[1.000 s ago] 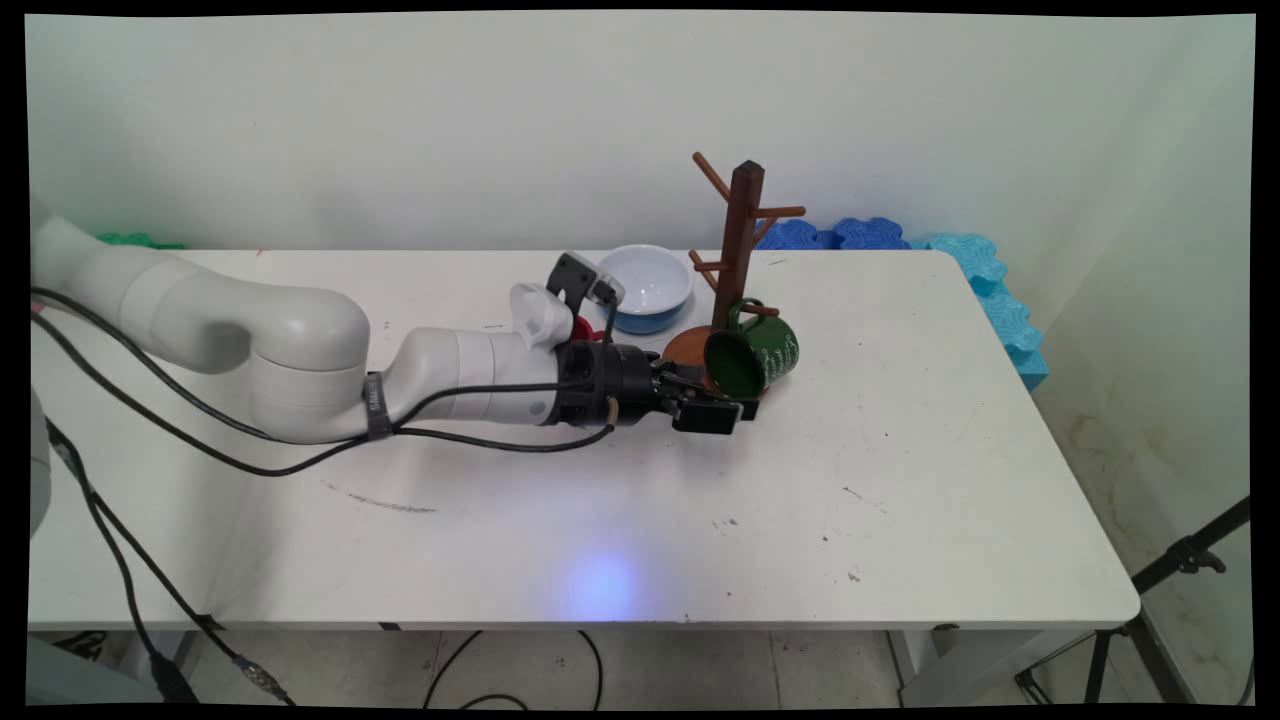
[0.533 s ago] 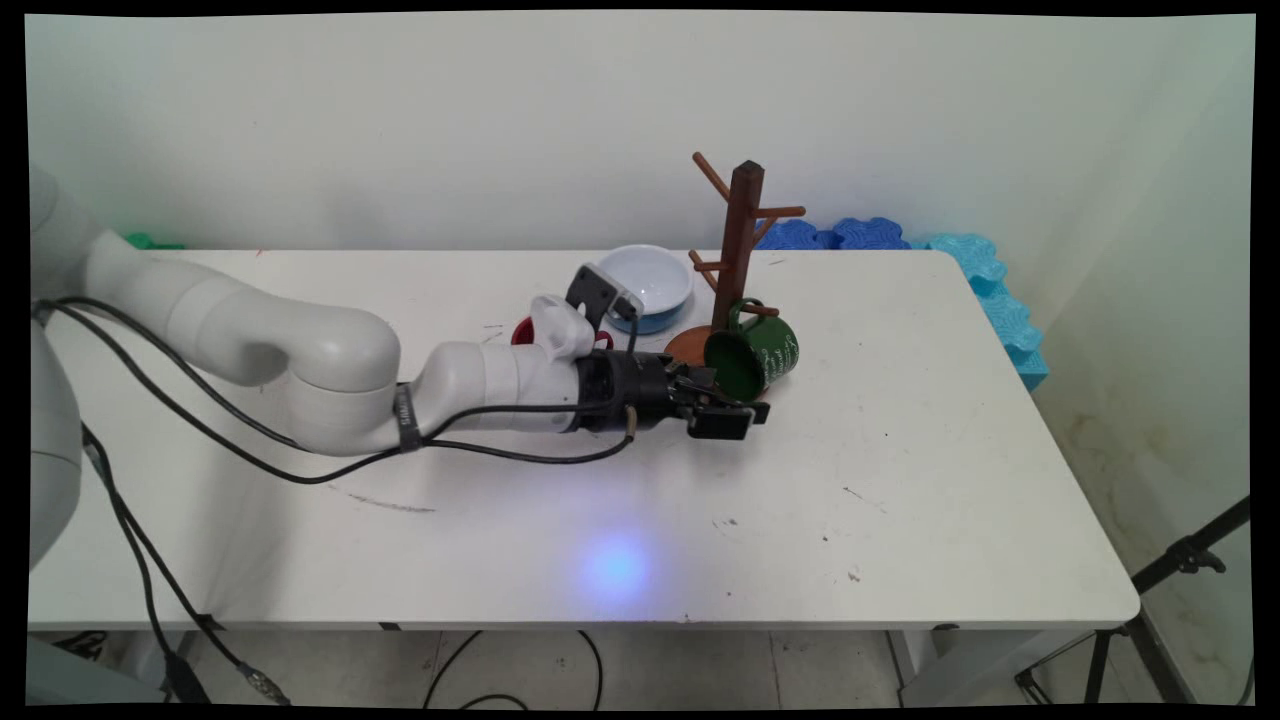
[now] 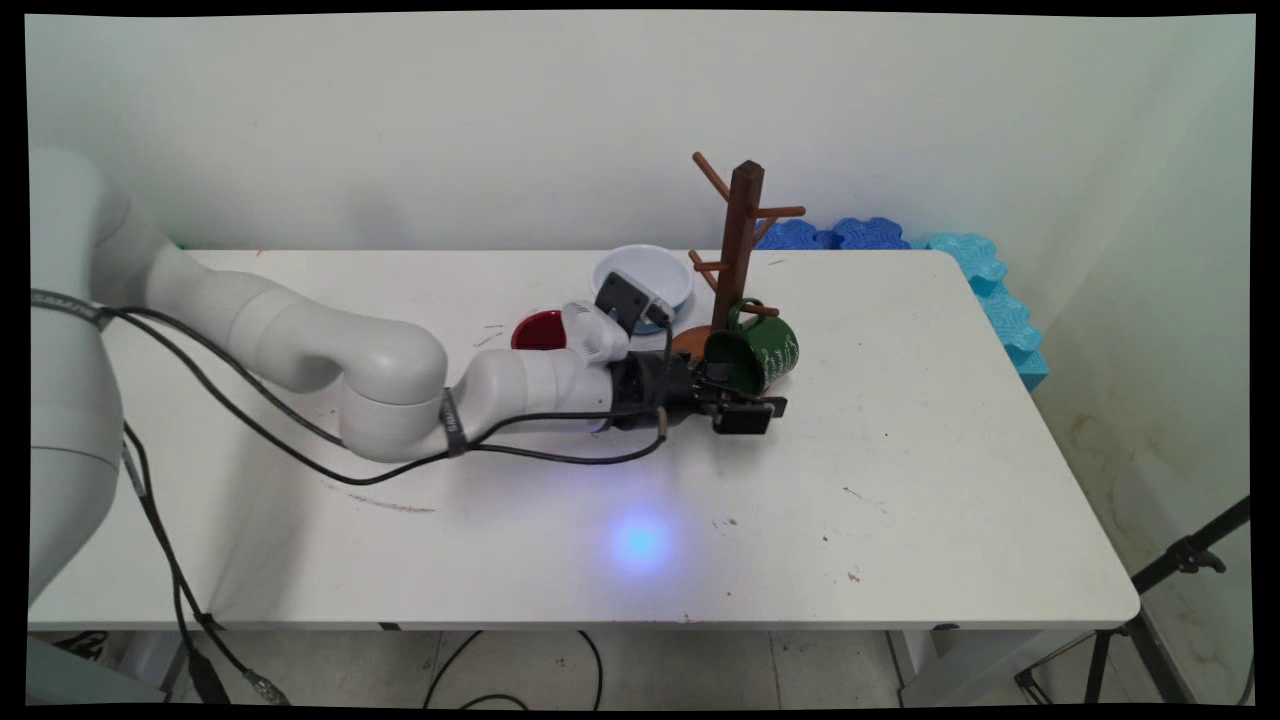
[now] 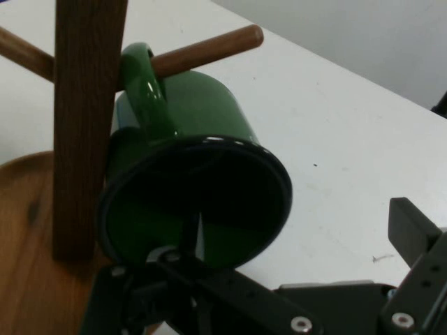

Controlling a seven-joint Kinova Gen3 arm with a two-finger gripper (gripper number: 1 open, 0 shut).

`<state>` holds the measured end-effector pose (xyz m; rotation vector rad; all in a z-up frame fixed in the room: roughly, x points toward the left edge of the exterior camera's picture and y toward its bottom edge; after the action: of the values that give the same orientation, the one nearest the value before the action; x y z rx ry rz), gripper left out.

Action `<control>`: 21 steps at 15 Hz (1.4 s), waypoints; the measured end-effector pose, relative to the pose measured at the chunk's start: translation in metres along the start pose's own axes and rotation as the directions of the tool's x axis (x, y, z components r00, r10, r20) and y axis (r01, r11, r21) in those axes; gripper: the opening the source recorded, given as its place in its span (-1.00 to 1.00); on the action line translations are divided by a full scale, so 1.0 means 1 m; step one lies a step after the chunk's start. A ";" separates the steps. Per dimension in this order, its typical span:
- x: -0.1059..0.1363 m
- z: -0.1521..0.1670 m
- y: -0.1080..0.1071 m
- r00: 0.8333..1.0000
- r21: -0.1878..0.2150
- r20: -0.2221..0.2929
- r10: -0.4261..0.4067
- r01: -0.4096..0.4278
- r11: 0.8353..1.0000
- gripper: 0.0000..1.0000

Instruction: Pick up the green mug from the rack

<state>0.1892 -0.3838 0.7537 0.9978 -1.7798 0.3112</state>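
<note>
The gripper, jaws spread apart, straddles the rim of the green mug hanging on the wooden mug tree.

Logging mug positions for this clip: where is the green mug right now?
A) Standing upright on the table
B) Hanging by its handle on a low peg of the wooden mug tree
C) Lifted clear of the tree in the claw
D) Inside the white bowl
B: the green mug has its handle looped over a peg of the mug tree, mouth facing the claw.
</note>
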 end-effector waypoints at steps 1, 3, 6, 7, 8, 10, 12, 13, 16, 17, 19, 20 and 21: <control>0.000 0.004 0.000 1.000 0.004 -0.002 -0.001 0.001 1.000 1.00; -0.001 0.012 0.000 1.000 0.013 -0.005 -0.003 0.003 1.000 1.00; -0.001 0.022 0.002 1.000 0.020 -0.012 -0.004 0.004 1.000 1.00; -0.001 0.024 0.002 1.000 0.021 -0.014 -0.004 0.005 1.000 1.00; -0.001 0.027 0.003 1.000 0.023 -0.017 -0.005 0.005 1.000 1.00; 0.000 0.032 0.005 1.000 0.026 -0.023 -0.005 0.005 1.000 1.00; 0.001 0.038 0.007 1.000 0.032 -0.029 -0.006 0.007 0.999 1.00; 0.001 0.040 0.008 0.999 0.036 -0.031 -0.008 0.009 0.999 1.00; 0.002 0.045 0.009 0.999 0.043 -0.037 -0.012 0.013 0.999 1.00; 0.002 0.047 0.010 0.999 0.046 -0.040 -0.014 0.015 0.999 1.00; 0.003 0.049 0.012 0.999 0.052 -0.045 -0.018 0.020 0.998 -1.00; 0.004 0.050 0.013 0.999 0.056 -0.047 -0.022 0.024 0.998 -1.00; 0.004 0.050 0.013 0.998 0.062 -0.048 -0.028 0.030 0.998 -1.00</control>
<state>0.1465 -0.4085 0.7383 1.0515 -1.7207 0.3714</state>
